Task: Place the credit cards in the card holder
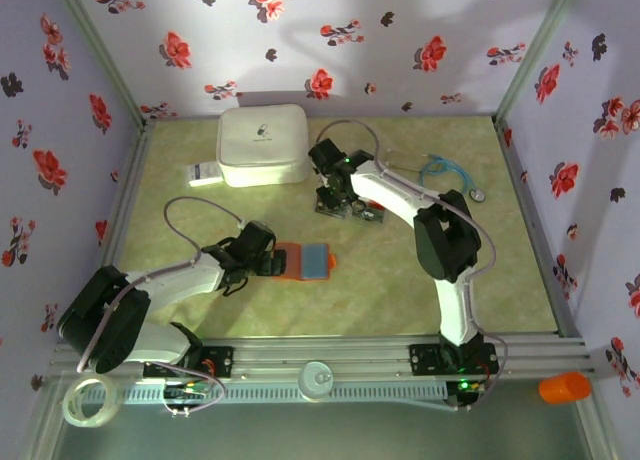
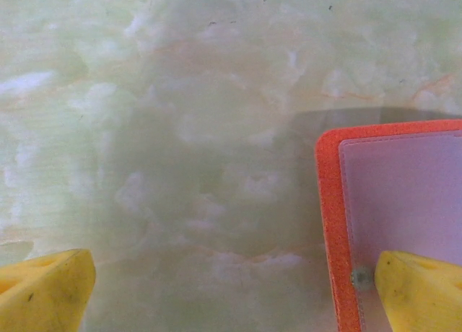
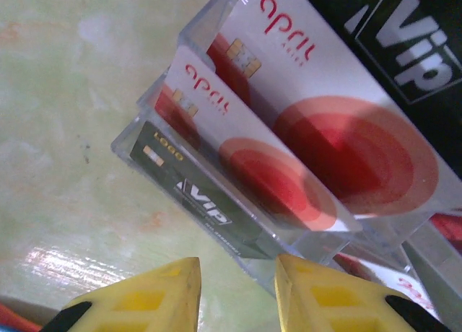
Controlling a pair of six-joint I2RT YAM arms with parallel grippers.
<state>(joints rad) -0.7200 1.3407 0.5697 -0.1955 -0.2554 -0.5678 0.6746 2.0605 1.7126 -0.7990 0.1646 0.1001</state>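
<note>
We see the left gripper (image 2: 234, 268) spread wide, one finger over the open card holder (image 1: 310, 262) on the counter (image 1: 400, 290). At its 1 o'clock the right gripper (image 3: 238, 265), narrowly parted and empty, hovers by credit cards (image 3: 289, 151) in a clear stand (image 3: 133, 146).
</note>
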